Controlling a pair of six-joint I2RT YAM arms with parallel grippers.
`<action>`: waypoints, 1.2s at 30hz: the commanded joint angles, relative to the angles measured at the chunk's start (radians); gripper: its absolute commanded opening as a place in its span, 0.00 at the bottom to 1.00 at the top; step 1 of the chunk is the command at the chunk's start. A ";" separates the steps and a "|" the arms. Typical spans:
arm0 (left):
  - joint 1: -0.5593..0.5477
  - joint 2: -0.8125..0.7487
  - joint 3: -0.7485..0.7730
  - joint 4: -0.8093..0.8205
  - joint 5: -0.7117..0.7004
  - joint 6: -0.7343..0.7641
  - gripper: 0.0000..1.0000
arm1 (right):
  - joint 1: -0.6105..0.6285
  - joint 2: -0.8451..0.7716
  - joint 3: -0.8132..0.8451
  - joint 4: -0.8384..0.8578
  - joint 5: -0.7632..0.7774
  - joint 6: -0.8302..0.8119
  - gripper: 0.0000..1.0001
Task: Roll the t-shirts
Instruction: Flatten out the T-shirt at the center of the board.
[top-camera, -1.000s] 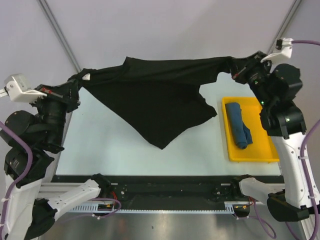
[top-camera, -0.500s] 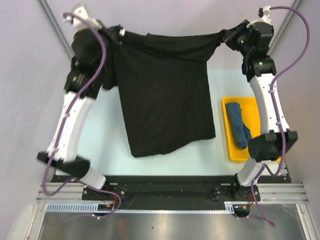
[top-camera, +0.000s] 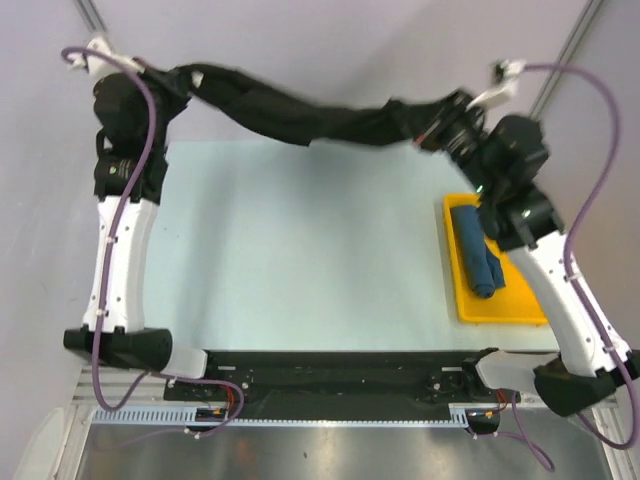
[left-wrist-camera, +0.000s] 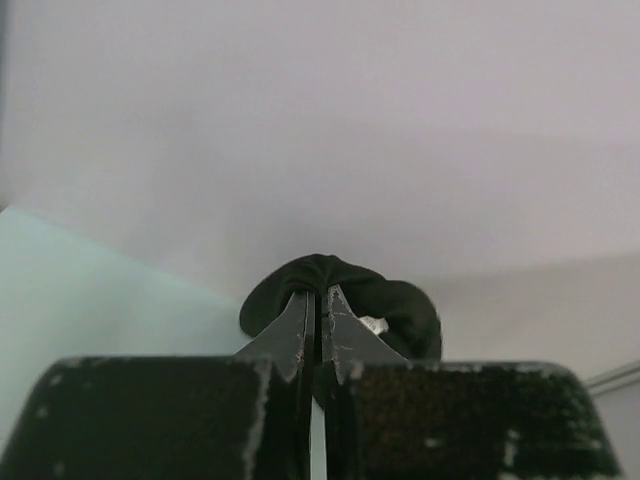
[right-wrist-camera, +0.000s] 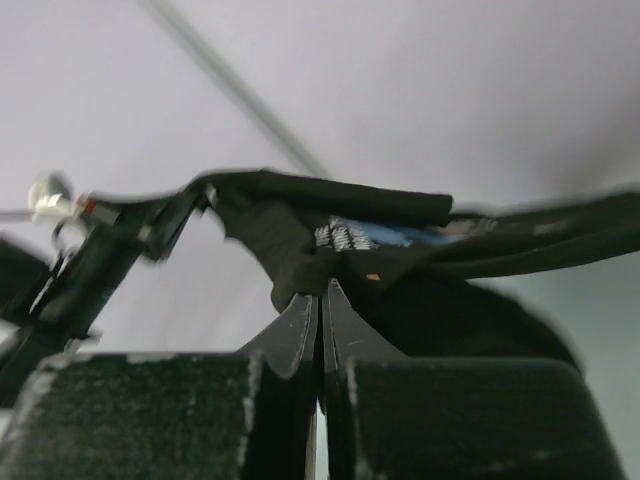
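Left claw (left-wrist-camera: 316, 305) and right claw (right-wrist-camera: 322, 300) each clench one end of the black t-shirt (top-camera: 300, 118), bunched like a rope between them above the table's (top-camera: 300, 250) far edge. The teal t-shirt (top-camera: 477, 250) lies rolled in the yellow tray (top-camera: 520, 310).

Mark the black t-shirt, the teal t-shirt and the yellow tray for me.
black t-shirt (top-camera: 300, 118): top external view, middle of the bunched, raised span.
teal t-shirt (top-camera: 477, 250): top external view, middle of the bundle.
yellow tray (top-camera: 512, 306): top external view, bare floor at its near end.
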 joint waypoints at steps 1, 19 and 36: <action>0.120 -0.113 -0.271 0.082 0.099 -0.090 0.00 | 0.217 -0.040 -0.361 0.158 0.158 0.057 0.00; 0.204 -0.598 -1.240 -0.001 0.216 -0.216 0.67 | 0.217 0.454 -0.405 0.146 0.044 -0.088 0.72; -0.376 -0.386 -1.420 0.177 0.050 -0.336 0.62 | -0.017 1.096 0.220 0.102 0.016 -0.147 0.45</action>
